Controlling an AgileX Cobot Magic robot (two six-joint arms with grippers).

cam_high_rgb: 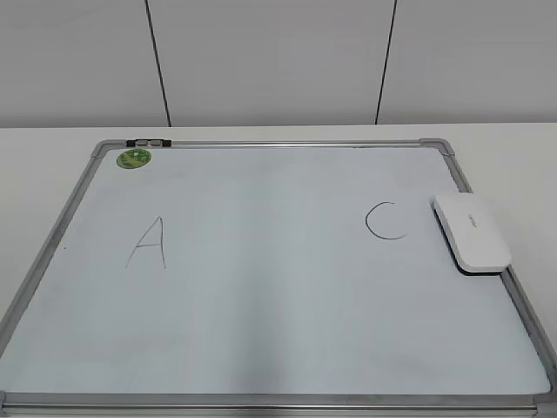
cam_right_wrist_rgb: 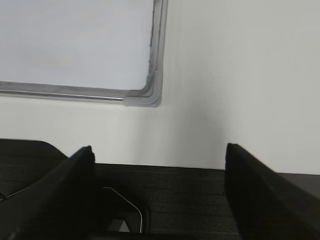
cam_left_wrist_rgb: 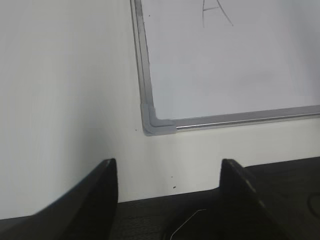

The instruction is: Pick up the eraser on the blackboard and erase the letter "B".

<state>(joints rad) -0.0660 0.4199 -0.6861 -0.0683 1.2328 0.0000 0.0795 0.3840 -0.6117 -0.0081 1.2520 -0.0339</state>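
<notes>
The white eraser (cam_high_rgb: 472, 232) lies on the right edge of the blackboard (cam_high_rgb: 261, 348), just right of the handwritten "C" (cam_high_rgb: 385, 220). The handwritten "A" (cam_high_rgb: 147, 243) is on the left and also shows in the left wrist view (cam_left_wrist_rgb: 216, 11). No letter "B" shows between them; that part of the board is blank. My left gripper (cam_left_wrist_rgb: 169, 170) is open and empty, off the board's near left corner (cam_left_wrist_rgb: 156, 125). My right gripper (cam_right_wrist_rgb: 160, 155) is open and empty, off the board's near right corner (cam_right_wrist_rgb: 150, 92). Neither gripper shows in the exterior view.
A round green sticker (cam_high_rgb: 134, 158) and a small black clip (cam_high_rgb: 148, 142) sit at the board's far left corner. The board lies on a white table (cam_high_rgb: 52, 148) with a panelled wall behind. A dark surface lies under each gripper.
</notes>
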